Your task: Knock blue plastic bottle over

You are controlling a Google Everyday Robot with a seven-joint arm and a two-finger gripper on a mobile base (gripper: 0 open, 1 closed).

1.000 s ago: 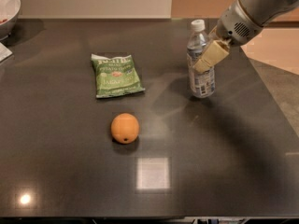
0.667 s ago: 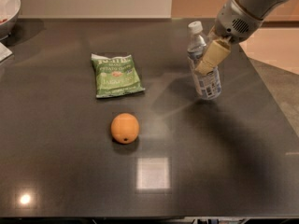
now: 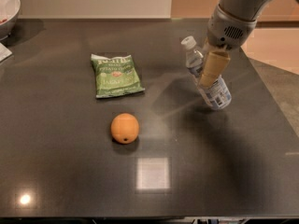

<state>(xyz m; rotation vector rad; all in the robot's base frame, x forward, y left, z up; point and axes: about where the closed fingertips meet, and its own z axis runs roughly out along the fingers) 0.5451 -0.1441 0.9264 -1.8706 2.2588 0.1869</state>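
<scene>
Now claw: at 2 o'clock, against the blue plastic bottle; wide or narrow, cannot tell.
Bottle: tilted, cap toward 11 o'clock, base on tabletop.
Orange: at 8 o'clock from bottle.

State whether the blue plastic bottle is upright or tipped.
Tipped, not flat: the blue plastic bottle leans cap toward the left, with the gripper against its side.

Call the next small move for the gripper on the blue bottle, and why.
Probably a short push toward the chip bag. The blue plastic bottle leans with its cap that way, base on the table, not down yet. The gripper sits against its middle, so a nudge should tip it.
</scene>
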